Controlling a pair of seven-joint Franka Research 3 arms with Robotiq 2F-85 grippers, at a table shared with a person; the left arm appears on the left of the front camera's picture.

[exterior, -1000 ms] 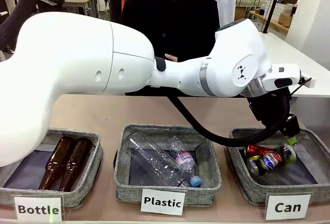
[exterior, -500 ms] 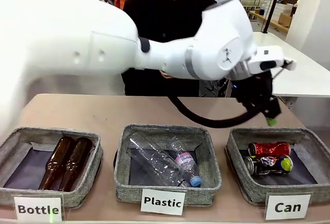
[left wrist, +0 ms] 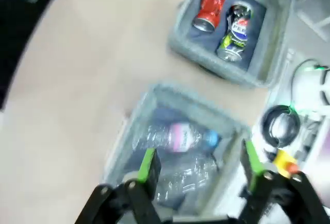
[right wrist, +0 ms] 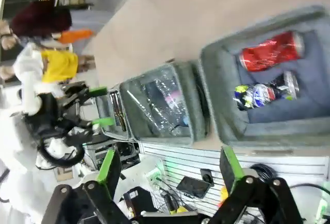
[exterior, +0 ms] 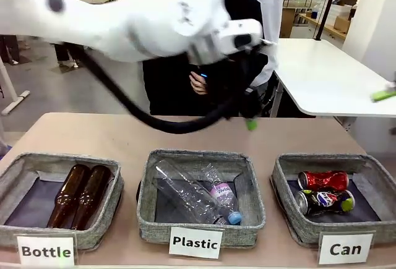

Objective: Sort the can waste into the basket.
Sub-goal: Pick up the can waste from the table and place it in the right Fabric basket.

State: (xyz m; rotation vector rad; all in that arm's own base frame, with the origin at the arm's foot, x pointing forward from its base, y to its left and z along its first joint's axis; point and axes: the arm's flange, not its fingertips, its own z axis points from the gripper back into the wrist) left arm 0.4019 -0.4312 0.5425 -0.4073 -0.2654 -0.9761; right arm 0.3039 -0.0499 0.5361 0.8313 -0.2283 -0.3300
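Two crushed cans lie side by side in the grey basket signed "Can" at the front right: a red can and, nearer the sign, a dark blue-black can. My left gripper hangs open and empty above the table's far middle, well apart from the cans. In the left wrist view its gripper hovers over the plastic bottles, with the red can and dark can in their basket farther off. My right gripper is open with nothing in it, looking down on the basket, the red can and the dark can.
The middle basket signed "Plastic" holds clear bottles. The left basket signed "Bottle" holds two brown bottles. A person stands at the far side. A white table stands behind on the right.
My left arm has lifted out of the Can basket and swung up and to the left. The dark can now lies free beside the red one.
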